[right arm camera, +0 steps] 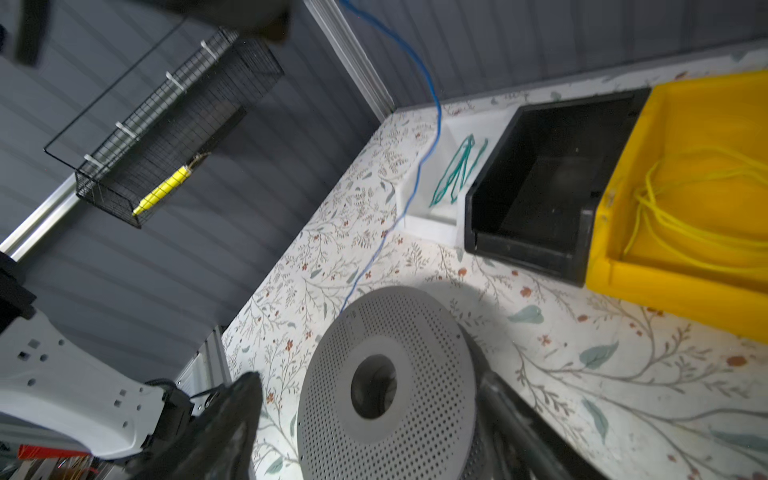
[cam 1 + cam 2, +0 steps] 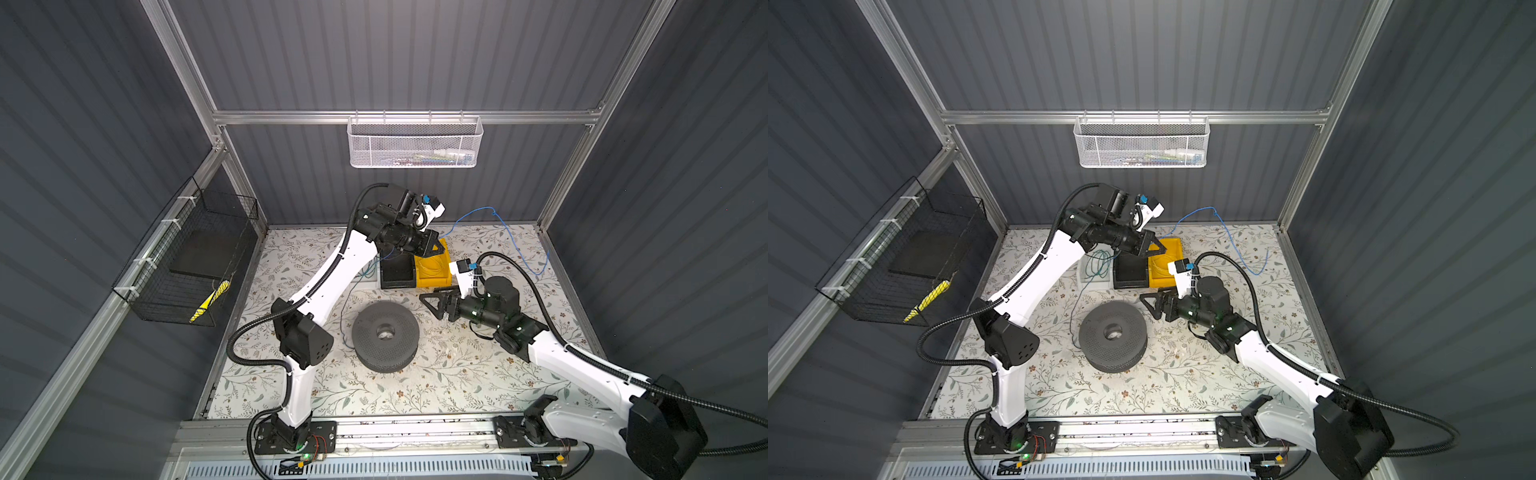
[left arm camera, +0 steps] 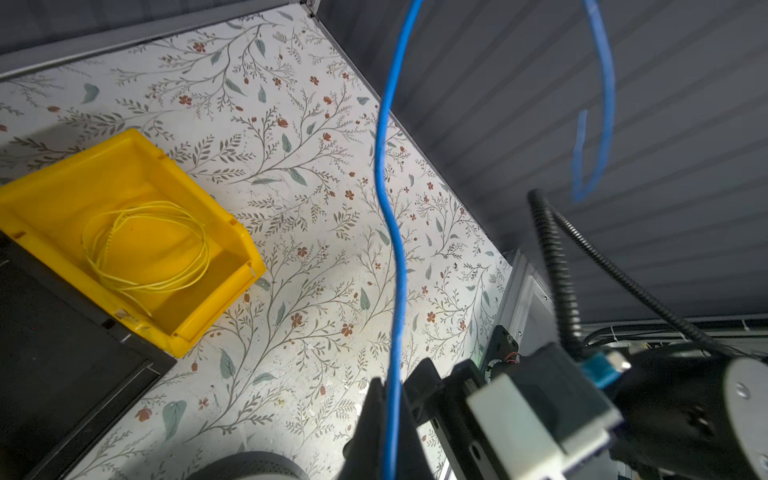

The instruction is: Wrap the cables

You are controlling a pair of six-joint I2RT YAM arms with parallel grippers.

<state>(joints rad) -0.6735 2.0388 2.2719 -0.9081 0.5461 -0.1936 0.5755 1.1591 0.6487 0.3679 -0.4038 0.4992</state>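
Note:
The cable [image 2: 473, 212] is a thin bright-blue wire. My left gripper [image 2: 432, 243] [image 2: 1152, 245] is raised over the bins at the back and is shut on it. In the left wrist view the cable [image 3: 390, 232] runs straight between the closed fingers [image 3: 370, 428]. From there a loose length arcs through the air [image 2: 1196, 211] to the back right. Another stretch [image 1: 432, 87] drops past the white tray to the left edge of the dark grey perforated spool [image 2: 384, 334] [image 1: 386, 386]. My right gripper [image 2: 432, 301] [image 1: 370, 378] is open just right of and above the spool, holding nothing.
A yellow bin [image 2: 442, 259] [image 3: 208, 307] holds a yellow wire coil. Beside it stand a black bin [image 2: 397, 270] [image 1: 519, 249] and a white tray [image 1: 428, 222] with green wire. A black wire basket [image 2: 195, 257] hangs on the left wall, a white mesh basket [image 2: 415, 141] at the back.

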